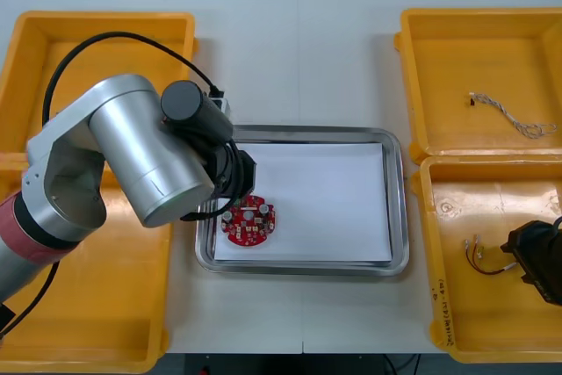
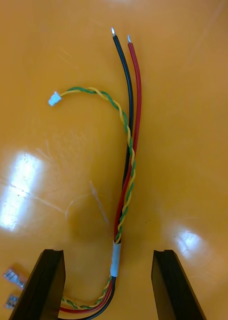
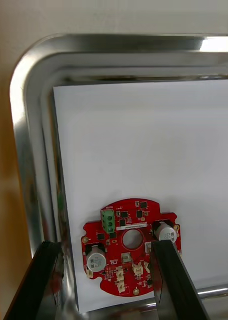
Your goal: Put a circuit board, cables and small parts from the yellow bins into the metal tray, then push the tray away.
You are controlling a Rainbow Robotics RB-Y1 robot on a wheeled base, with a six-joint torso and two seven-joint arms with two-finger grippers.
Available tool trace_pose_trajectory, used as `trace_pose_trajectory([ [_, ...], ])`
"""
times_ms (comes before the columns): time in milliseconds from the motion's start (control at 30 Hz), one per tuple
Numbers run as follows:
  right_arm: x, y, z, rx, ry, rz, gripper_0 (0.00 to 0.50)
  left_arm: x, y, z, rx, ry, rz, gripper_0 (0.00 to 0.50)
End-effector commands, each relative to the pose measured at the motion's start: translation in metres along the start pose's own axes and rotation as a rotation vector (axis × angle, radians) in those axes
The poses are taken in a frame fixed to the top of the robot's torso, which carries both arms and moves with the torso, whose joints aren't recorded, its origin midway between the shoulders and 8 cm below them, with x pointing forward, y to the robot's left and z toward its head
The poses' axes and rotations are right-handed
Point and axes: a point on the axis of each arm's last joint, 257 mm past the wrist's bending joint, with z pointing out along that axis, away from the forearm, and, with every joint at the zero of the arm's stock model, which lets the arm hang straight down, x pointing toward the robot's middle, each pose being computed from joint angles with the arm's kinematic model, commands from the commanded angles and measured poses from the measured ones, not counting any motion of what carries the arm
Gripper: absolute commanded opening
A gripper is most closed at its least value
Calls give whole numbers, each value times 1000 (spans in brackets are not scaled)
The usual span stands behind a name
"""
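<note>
Left end effector (image 3: pixel 106 246): fingers spread, positioned over the red circuit board (image 1: pixel 250 224). The board lies flat at 7 o'clock inside the white-lined metal tray (image 1: pixel 399 217).

Right end effector (image 2: pixel 106 252): fingers spread, straddling the red, black and twisted cable bundle (image 2: pixel 130 150) in the yellow bin (image 1: pixel 527 340) at 4 o'clock on the bench (image 1: pixel 342 59).

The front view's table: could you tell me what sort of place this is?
Likely an electronics kitting bench: yellow bins hold cables, a red circuit board lies in the metal tray, the open left gripper over it, the open right gripper over a cable bundle.
</note>
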Motion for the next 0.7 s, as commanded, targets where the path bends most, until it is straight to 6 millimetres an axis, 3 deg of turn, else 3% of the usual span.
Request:
trace_pose_trajectory([
  [33, 13, -11, 5, 18, 15, 34, 500, -38, -21, -39, 49, -55, -24, 500],
  [400, 14, -10, 24, 13, 21, 53, 500, -70, 11, -84, 40, -32, -116, 500],
  [633, 18, -11, 25, 18, 32, 49, 500, -91, 50, -106, 25, -49, -105, 500],
  [700, 20, -11, 26, 20, 34, 45, 361, -96, 61, -110, 20, -54, -107, 500],
])
